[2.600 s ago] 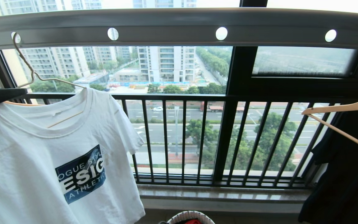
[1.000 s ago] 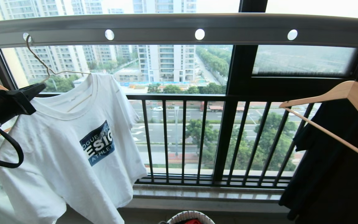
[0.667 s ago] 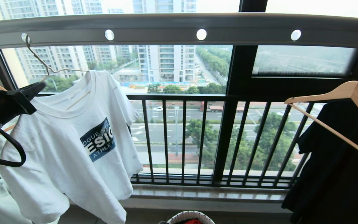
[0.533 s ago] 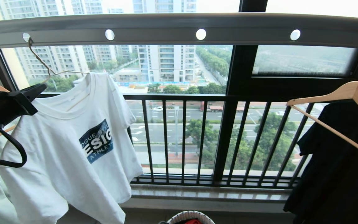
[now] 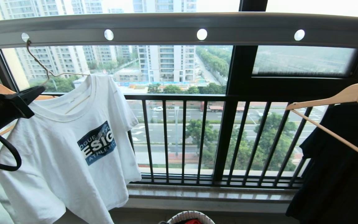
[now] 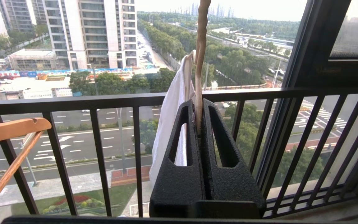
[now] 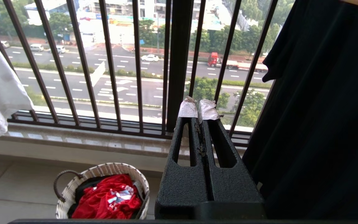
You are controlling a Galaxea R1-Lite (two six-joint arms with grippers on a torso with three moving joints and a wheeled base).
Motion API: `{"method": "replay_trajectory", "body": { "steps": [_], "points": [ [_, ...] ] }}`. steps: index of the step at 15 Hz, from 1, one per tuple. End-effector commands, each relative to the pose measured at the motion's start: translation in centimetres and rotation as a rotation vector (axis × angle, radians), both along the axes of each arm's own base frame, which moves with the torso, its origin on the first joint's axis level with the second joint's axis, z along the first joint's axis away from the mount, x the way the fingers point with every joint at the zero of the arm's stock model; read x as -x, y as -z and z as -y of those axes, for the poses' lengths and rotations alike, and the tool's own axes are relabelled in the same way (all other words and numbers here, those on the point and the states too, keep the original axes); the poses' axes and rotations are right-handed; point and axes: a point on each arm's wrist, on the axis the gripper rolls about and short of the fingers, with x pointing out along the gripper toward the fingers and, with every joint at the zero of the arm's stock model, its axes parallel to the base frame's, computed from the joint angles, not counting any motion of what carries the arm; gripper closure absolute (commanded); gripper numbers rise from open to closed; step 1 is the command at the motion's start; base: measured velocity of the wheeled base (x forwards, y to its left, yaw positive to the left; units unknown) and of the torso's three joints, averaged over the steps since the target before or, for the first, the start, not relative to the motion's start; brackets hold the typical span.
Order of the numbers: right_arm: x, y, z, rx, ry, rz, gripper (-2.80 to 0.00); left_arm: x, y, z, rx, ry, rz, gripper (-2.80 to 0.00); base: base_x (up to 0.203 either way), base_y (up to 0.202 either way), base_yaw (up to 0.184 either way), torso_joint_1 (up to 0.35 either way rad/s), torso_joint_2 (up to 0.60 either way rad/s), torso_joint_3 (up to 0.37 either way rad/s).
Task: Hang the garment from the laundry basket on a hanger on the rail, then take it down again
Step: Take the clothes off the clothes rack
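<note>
While clamped, hanger (image 6: 199, 62) on rail (image 5: 179, 29)

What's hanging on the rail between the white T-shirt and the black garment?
Nothing: in the head view the rail is bare between T-shirt and black garment.

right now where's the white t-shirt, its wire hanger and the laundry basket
white T-shirt (image 5: 57, 161), head view, on the front below the chest print
wire hanger (image 5: 37, 60), head view, on its neck below the rail hole
laundry basket (image 7: 103, 170), right wrist view, on its woven rim
</note>
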Motion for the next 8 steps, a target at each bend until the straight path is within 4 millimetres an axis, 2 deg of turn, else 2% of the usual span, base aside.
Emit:
{"method": "replay_trajectory", "body": {
  "steps": [1,5,8],
  "points": [
    [0.0,0.0,0.0,0.001,-0.001,-0.001,0.00,0.3,0.1,-0.7,-0.016,-0.004,0.020,0.00,0.000,0.000,0.000,0.000,0.00,0.000],
    [0.0,0.0,0.0,0.001,-0.001,-0.001,0.00,1.5,0.1,-2.4,-0.060,0.022,0.025,0.00,0.000,0.000,0.000,0.000,0.00,0.000],
    [0.0,0.0,0.0,0.001,-0.001,-0.002,0.00,1.6,0.2,-3.6,-0.063,-0.009,0.023,0.00,0.000,0.000,0.000,0.000,0.00,0.000]
  ]
}}
